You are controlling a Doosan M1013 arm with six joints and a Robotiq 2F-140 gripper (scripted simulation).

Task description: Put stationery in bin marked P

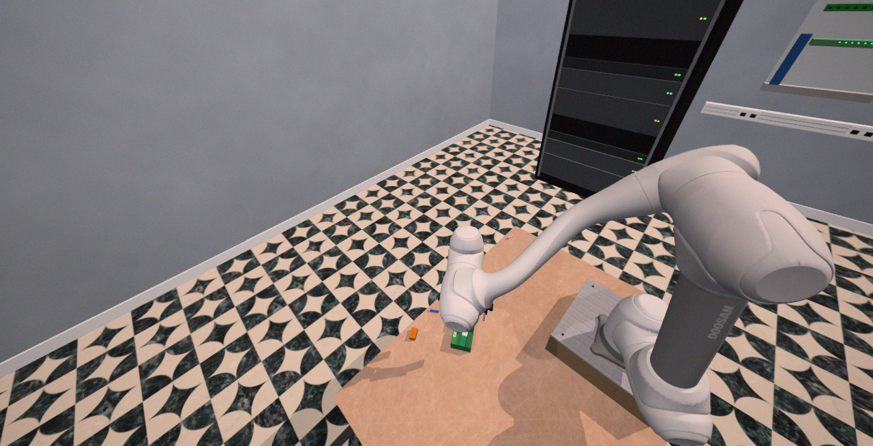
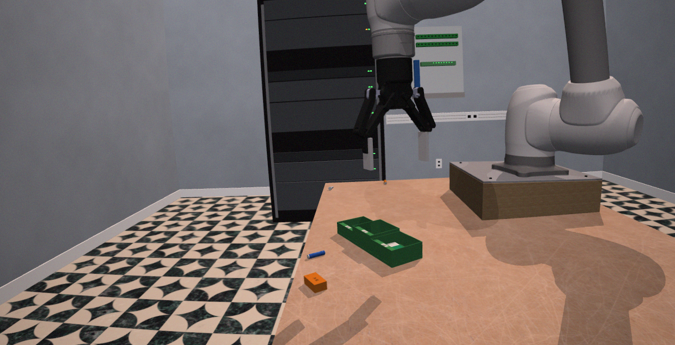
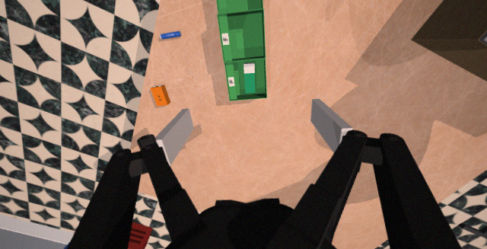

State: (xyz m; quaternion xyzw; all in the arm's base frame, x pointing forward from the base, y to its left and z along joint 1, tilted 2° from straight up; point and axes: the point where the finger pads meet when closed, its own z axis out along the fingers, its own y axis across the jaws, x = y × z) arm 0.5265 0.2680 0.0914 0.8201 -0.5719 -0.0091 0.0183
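A row of three joined green bins [image 2: 378, 240] stands on the wooden table; it also shows in the wrist view [image 3: 241, 37] and in the top view [image 1: 462, 339]. Each bin carries a small white label, too small to read. The nearest bin in the wrist view holds a small green and white object [image 3: 249, 78]. A blue pen-like stick [image 3: 170, 35] [image 2: 315, 254] and an orange block [image 3: 160, 95] [image 2: 315, 281] [image 1: 412, 333] lie near the table's edge beside the bins. My gripper [image 2: 395, 150] [image 3: 249, 114] is open and empty, high above the table.
The robot's base stands on a brown plinth [image 2: 523, 191] at the back of the table. Two tiny objects [image 2: 330, 187] [image 2: 385, 182] lie at the table's far edge. A black server rack [image 2: 316, 102] stands beyond the table.
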